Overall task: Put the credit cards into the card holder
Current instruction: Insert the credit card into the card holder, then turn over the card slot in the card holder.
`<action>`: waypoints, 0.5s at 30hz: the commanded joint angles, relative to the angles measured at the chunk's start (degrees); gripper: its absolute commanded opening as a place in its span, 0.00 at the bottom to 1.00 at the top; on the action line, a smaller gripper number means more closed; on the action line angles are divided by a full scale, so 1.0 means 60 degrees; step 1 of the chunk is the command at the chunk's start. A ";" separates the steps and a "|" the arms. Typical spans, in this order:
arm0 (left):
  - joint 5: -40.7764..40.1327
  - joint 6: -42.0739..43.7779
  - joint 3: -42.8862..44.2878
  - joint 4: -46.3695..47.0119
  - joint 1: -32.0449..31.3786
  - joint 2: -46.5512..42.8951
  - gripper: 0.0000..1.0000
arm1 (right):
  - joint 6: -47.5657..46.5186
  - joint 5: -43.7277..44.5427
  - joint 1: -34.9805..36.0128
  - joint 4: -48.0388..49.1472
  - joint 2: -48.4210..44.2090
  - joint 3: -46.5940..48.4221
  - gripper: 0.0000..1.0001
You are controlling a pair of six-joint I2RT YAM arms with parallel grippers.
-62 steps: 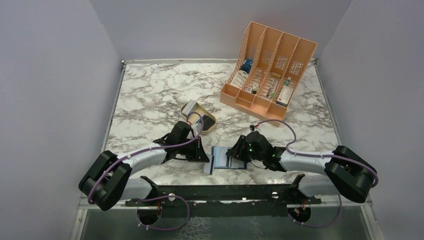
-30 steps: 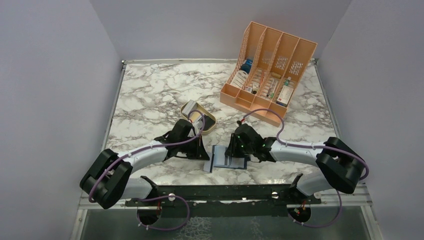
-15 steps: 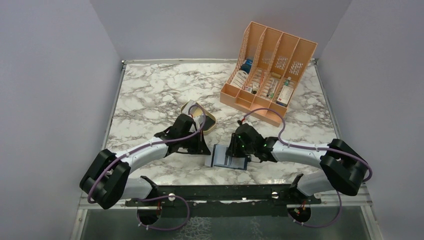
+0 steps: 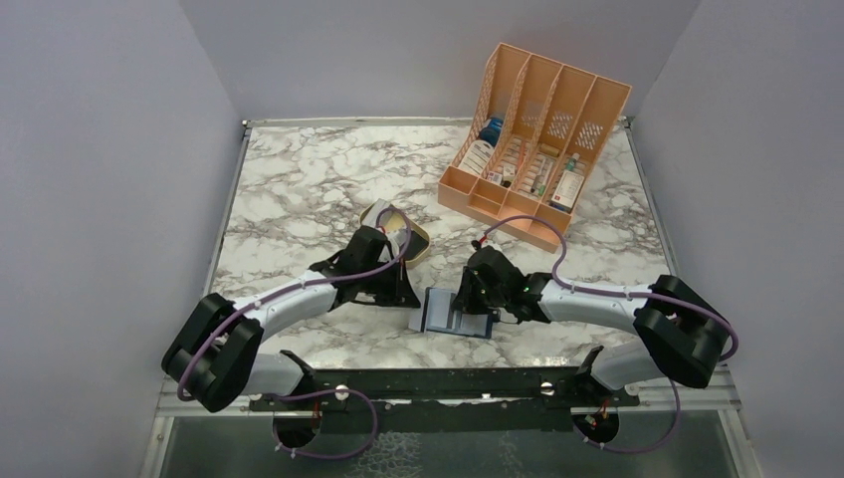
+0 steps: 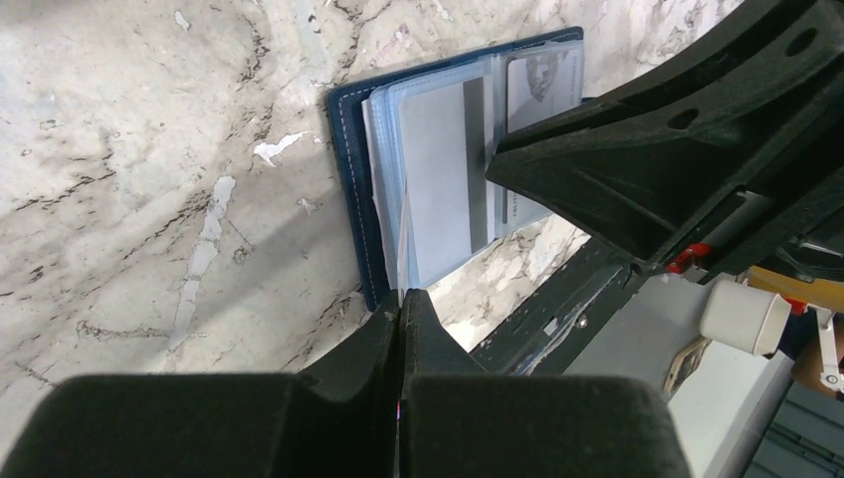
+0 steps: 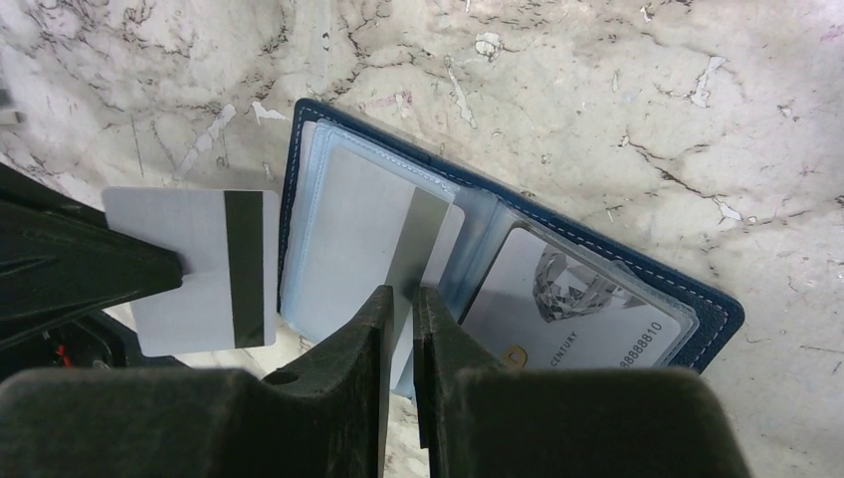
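Observation:
The navy card holder [image 4: 445,317] lies open near the table's front edge, its clear sleeve pages up. One sleeve holds a card printed with a diamond [image 6: 572,309]. My left gripper [image 4: 406,297] is at the holder's left edge, shut on a grey credit card with a black stripe [image 6: 179,269]. That card shows edge-on in the left wrist view [image 5: 402,249], beside the holder [image 5: 350,169]. My right gripper [image 6: 401,294] is over the holder [image 6: 713,304], its jaws nearly closed on a sleeve page with a grey-striped card. It also shows in the top view [image 4: 464,304].
A gold tin [image 4: 413,249] with more cards sits just behind the left gripper. A peach-orange file rack [image 4: 532,139] full of small items stands at the back right. The black frame rail [image 4: 438,383] runs along the near table edge.
The left gripper has moved slightly back from the holder's left edge with its card. The right arm's elbow has swung inward while its gripper stays on the holder.

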 commanded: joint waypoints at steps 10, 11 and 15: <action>0.0750 0.0033 0.0054 0.0563 0.0010 0.0876 0.00 | -0.0096 -0.0036 0.0069 0.0379 0.0042 -0.0143 0.13; 0.0796 0.0032 0.0045 0.0607 0.0011 0.0909 0.00 | -0.0081 -0.0033 0.0069 0.0387 0.0053 -0.0147 0.13; 0.0852 0.0059 -0.0016 0.0732 0.0000 0.1021 0.00 | -0.0095 -0.0073 0.0069 0.0439 0.0185 -0.0148 0.13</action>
